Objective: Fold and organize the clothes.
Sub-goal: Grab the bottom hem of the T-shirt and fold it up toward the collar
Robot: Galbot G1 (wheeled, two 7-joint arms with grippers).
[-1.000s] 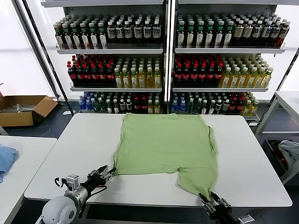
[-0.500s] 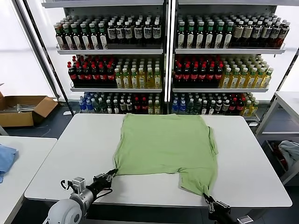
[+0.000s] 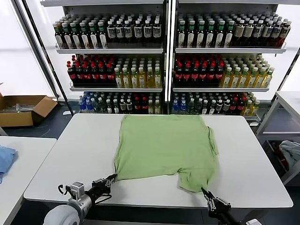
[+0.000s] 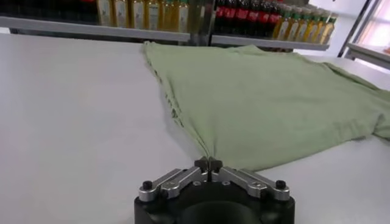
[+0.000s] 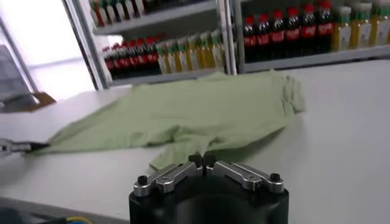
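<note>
- Shelving [image 3: 164,51] packed with rows of bottled drinks fills the back of the scene, behind a white table [image 3: 70,154] that spans the middle of the head view.
- On the far left, a second white table [image 3: 23,164] carries a blue cloth [image 3: 5,159] at its outer edge, and an open cardboard box [image 3: 26,108] sits on the floor beyond it.
- At the near left edge of the main table, the left gripper [image 3: 111,178] has its fingers pinched together on the near left corner of the shirt; the left wrist view shows the fabric drawn into a point between the closed tips [image 4: 208,164].
- Spread flat across the centre of the table lies the light green shirt [image 3: 164,145], plain side up, its far edge near the table's back edge and its near hem close to the front edge.
- The near right part of the shirt hangs lower than the rest, forming a tongue of cloth that reaches toward the front right.
- Just at the tip of that tongue, the right gripper [image 3: 205,193] is clamped shut on the fabric; the right wrist view shows the cloth gathered between its closed tips [image 5: 202,161].
- On the far right, past the table's edge, a pale grey-blue garment [image 3: 290,152] rests beside another white surface [image 3: 288,99].
</note>
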